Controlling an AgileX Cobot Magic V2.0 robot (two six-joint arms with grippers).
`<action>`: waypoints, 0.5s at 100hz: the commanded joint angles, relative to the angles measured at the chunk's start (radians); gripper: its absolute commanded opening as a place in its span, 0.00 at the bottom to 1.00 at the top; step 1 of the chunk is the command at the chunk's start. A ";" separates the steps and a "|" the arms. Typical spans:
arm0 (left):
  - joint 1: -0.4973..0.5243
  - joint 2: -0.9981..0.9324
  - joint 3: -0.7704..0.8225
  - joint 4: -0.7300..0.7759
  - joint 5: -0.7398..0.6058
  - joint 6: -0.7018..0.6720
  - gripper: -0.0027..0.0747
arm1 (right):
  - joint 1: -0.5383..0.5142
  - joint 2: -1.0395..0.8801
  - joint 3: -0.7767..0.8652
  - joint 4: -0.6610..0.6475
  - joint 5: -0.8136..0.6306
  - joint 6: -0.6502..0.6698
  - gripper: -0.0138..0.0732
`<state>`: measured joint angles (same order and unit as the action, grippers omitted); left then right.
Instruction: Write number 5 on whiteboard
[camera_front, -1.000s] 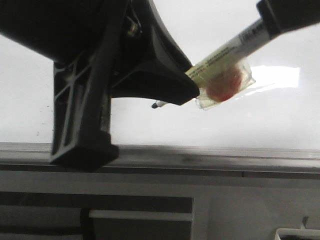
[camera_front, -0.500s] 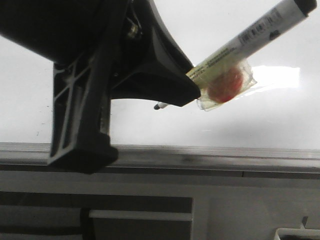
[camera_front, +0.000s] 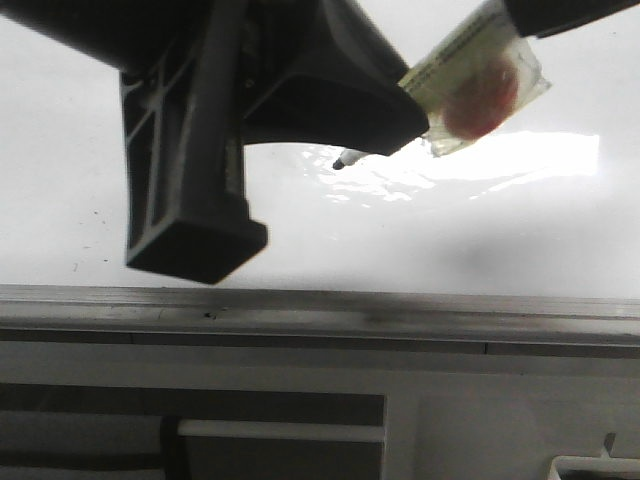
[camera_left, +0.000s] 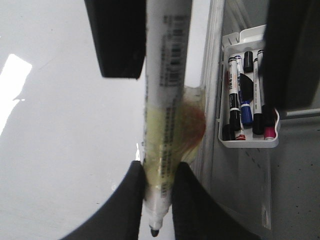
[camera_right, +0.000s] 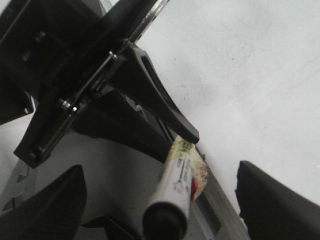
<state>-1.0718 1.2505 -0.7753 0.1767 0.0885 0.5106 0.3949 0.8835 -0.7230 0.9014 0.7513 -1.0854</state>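
My left gripper (camera_front: 405, 125) is shut on a white marker (camera_front: 470, 60) wrapped in yellowish tape with a red blob. The marker's black tip (camera_front: 338, 163) points at the glossy whiteboard (camera_front: 450, 240); I cannot tell if it touches. In the left wrist view the fingertips (camera_left: 134, 192) pinch the marker (camera_left: 165, 100) just behind its tip. My right gripper (camera_right: 165, 205) is open, a finger on either side of the marker's black back end (camera_right: 162, 217) without touching it. No number 5 shows on the board.
A grey metal rail (camera_front: 400, 310) runs along the board's near edge, with a grey panel below it. A white tray (camera_left: 247, 142) holding several markers hangs beside the board. Bright glare (camera_front: 520, 160) and faint dark specks mark the board.
My left gripper has carried the marker up the board and slightly right. The right gripper's dark finger is again over the marker's back end, after being clear of it half a second ago.
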 joint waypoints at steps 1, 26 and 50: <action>-0.002 -0.029 -0.031 -0.004 -0.081 -0.003 0.01 | -0.003 0.033 -0.031 0.111 -0.030 0.000 0.80; -0.002 -0.029 -0.031 -0.004 -0.079 -0.003 0.01 | -0.003 0.117 -0.031 0.171 -0.024 -0.002 0.79; -0.002 -0.029 -0.031 -0.006 -0.077 -0.003 0.01 | -0.003 0.126 -0.031 0.171 -0.026 -0.002 0.58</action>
<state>-1.0718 1.2505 -0.7753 0.1767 0.0867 0.5106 0.3949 1.0180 -0.7230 1.0201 0.7431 -1.0806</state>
